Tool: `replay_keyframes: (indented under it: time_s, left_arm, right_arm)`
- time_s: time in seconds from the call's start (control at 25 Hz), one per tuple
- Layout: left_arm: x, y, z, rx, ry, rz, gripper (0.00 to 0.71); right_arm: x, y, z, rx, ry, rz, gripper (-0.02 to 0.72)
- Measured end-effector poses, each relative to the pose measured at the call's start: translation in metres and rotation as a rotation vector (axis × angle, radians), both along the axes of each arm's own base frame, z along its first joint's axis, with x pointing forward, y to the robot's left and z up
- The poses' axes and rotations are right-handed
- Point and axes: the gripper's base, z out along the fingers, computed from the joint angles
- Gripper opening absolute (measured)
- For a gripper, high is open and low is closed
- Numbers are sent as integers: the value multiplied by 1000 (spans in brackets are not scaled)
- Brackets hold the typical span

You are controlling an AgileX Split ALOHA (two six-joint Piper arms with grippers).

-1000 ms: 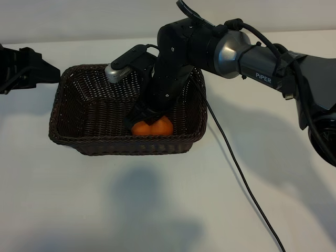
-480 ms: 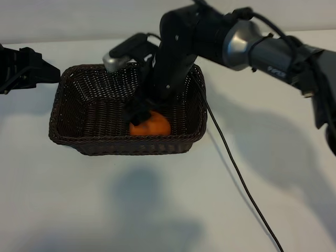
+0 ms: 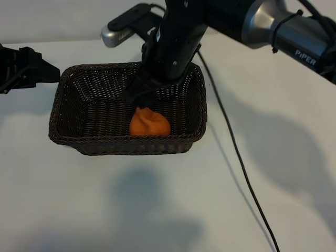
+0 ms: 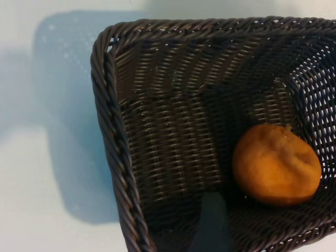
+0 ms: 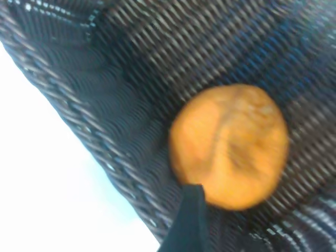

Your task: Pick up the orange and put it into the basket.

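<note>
The orange (image 3: 149, 123) lies loose on the floor of the dark wicker basket (image 3: 58, 107), near its front wall. My right gripper (image 3: 140, 94) hangs open just above the orange and clear of it, with nothing between its fingers. In the right wrist view the orange (image 5: 229, 146) sits on the weave beyond one dark finger (image 5: 190, 220), close to the basket wall (image 5: 79, 100). My left gripper (image 3: 50, 73) is parked open beside the basket's left end. Its wrist view shows the orange (image 4: 276, 164) inside the basket rim (image 4: 107, 131).
A black cable (image 3: 236, 157) runs from the right arm across the white table (image 3: 157, 210) toward the front right. The right arm's bulk reaches over the basket's back rim.
The right gripper has opened, let go of the orange and risen just above it. The orange stays on the basket floor. The left arm has not moved.
</note>
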Motion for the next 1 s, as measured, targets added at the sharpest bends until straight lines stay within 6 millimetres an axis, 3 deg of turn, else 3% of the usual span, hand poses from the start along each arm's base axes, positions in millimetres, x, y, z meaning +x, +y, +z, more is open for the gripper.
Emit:
replay_keyframes:
  time_s: [0.24, 0.64, 1.0]
  left_arm:
    - [0, 0, 0, 1, -3, 3, 590]
    - [1, 1, 0, 3, -9, 7, 590]
    - [2, 1, 1, 8, -21, 16, 590]
  right_arm:
    - [1, -15, 21, -78, -18, -44, 618]
    - [14, -53, 41, -52, -36, -182, 595]
    - [10, -58, 54, -34, -58, -197, 595]
